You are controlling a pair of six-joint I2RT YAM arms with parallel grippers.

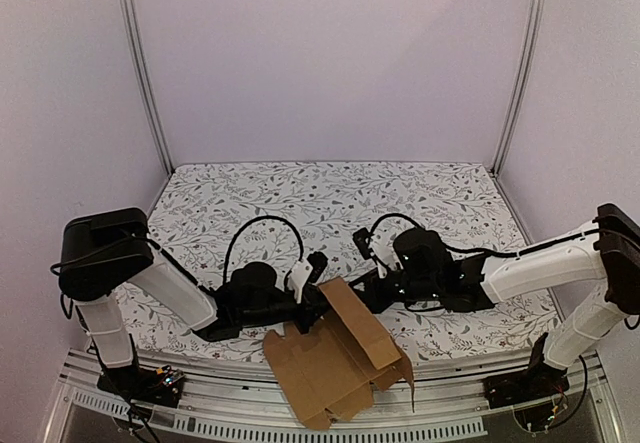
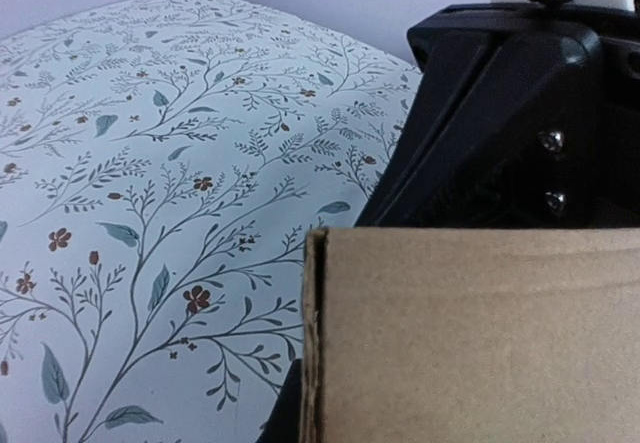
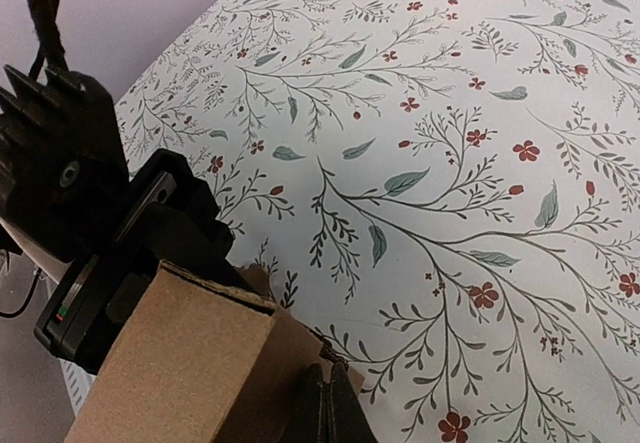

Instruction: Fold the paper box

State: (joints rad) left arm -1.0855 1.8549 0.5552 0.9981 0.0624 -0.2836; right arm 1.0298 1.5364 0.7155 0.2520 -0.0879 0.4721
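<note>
Paper box (image 1: 335,363), partly folded, hung over the near edge of the counter (image 1: 330,193); left tool (image 1: 316,285) and right tool (image 3: 325,415) both pinched shut on its upper flap.

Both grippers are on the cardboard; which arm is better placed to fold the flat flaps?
Probably left. The left gripper is nearest the flat flaps of the paper box overhanging the near edge; the right gripper pinches its raised panel and can steady it.
</note>
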